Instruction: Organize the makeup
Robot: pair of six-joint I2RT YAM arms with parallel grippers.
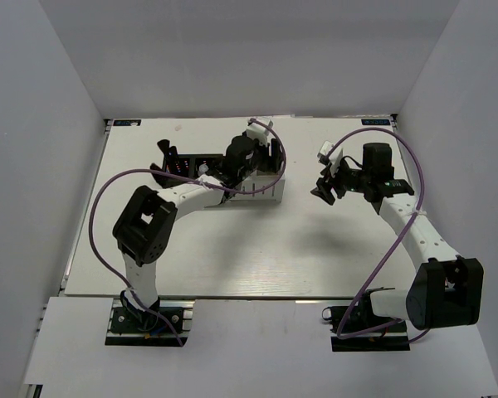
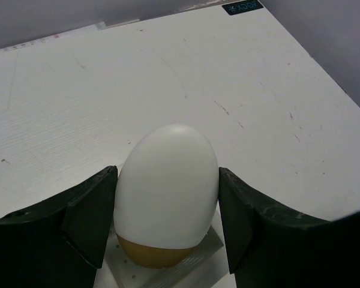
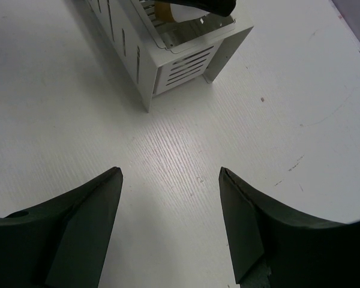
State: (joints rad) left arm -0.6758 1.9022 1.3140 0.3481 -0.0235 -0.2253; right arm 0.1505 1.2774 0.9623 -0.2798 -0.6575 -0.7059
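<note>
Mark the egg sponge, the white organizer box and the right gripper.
egg sponge (image 2: 168, 180), left wrist view, on its white upper body.
white organizer box (image 3: 183, 67), right wrist view, on its slotted end wall.
right gripper (image 3: 169, 180), right wrist view, midway between its open fingertips.

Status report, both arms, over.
Left tool shut on white egg sponge, over white slotted organizer. Right tool open, empty, over table. No obstruction seen.
</note>
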